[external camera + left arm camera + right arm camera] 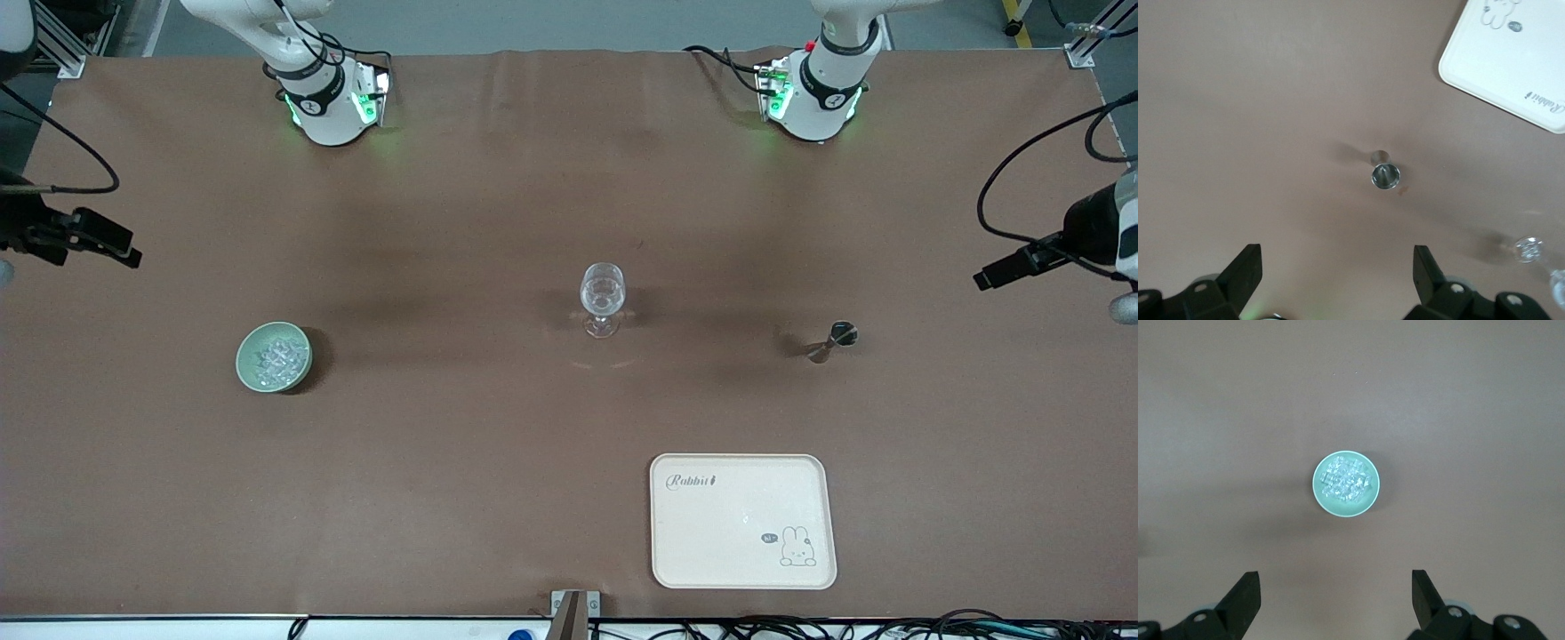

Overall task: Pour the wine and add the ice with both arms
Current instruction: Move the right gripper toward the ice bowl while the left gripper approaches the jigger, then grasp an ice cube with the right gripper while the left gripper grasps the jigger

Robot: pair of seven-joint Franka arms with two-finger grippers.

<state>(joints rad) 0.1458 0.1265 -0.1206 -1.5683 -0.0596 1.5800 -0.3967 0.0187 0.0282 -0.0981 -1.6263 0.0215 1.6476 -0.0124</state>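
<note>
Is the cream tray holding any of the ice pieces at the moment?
No, the tray carries nothing; the ice is piled in the green bowl.

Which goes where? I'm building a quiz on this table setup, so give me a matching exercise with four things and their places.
Things:
1. ice
2. wine glass
3. metal measuring cup
4. tray

Places:
A. nearest the front camera
B. mid-table, between bowl and measuring cup
C. in the green bowl
D. toward the left arm's end, under the open left gripper

The open right gripper hangs over the bowl.

Pairs: 1-C, 2-B, 3-D, 4-A
</note>
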